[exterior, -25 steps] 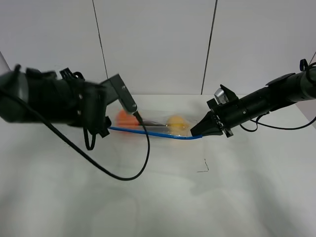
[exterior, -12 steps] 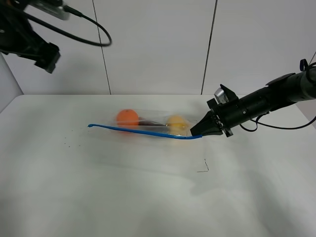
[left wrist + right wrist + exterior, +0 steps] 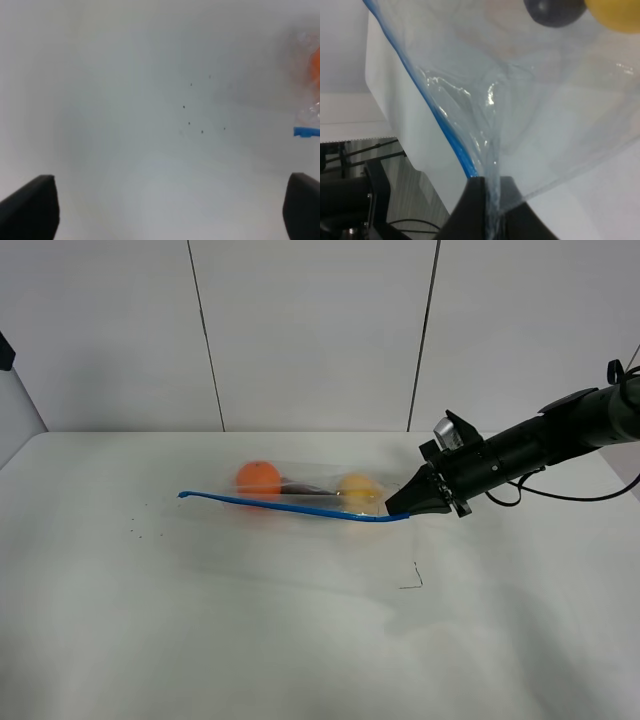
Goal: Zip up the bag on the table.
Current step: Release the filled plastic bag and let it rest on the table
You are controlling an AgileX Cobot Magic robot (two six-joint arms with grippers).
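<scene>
Scene: a clear bag point(image 3: 300, 496) lies across the middle of the frame on the white table point(image 3: 300, 640). Its blue zip strip point(image 3: 290, 505) runs from left of centre to right of centre.
Contents: an orange point(image 3: 258, 478), a dark eggplant point(image 3: 305, 488) and a yellow pear point(image 3: 357, 488) show through the plastic.
Right fingers point(image 3: 410, 503): clenched on the bag's right-hand corner, where the strip ends. The wrist view shows plastic gathered between them.
Left fingers point(image 3: 30, 210): spread wide and grasping nothing, raised high at the far left, well away from the strip's free end.
Seal: whether the strip is pressed shut along its whole length cannot be told.
Step in hand: drawing the left arm up and away from the bag, while the right still holds the corner.
Doing it well: a firm right-hand pinch should hold the strip taut and straight. To run the seal, the left fingers would best close on the strip alone, at its free end beside the orange, then slide toward the right of the frame.
Risk: slack plastic could bunch and leave a gap.
</scene>
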